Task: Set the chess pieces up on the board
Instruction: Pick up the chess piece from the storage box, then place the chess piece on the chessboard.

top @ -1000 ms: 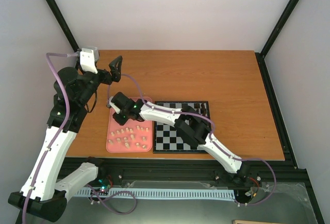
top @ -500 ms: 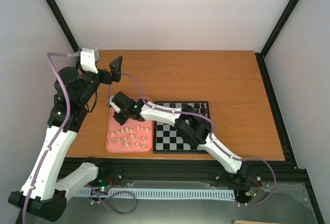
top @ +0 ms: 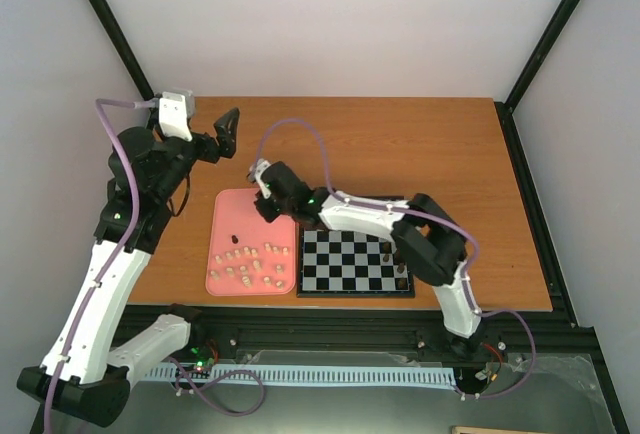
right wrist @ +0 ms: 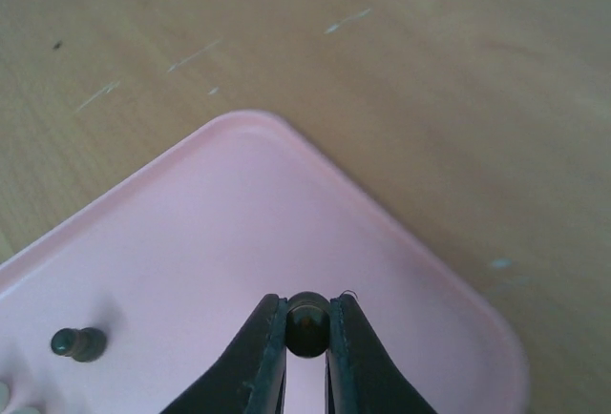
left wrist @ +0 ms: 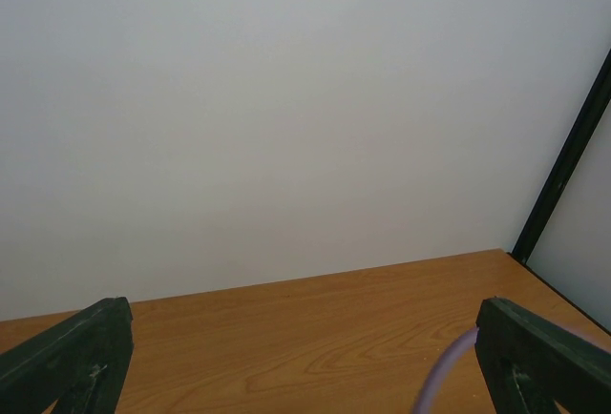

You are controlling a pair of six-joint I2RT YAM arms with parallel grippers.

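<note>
Pink tray, black-and-grey checked board, dark, perhaps brown, chessman.

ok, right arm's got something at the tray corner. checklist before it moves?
1. Grip: right pincer shut on a dark piece: ok.
2. Piece upright in the grip: cannot tell, only its round top shows.
3. Piece lifted off the pink tray: ok.
4. Left pincer open, empty, over the table's far left, away from the tray: ok.
5. Free squares on the board: ok, most are bare. A few placed pieces stand near its right edge.
6. Tray cleared: not ok. A spare dark piece stands upright there, and the pale pieces sit in the tray's near half.
</note>
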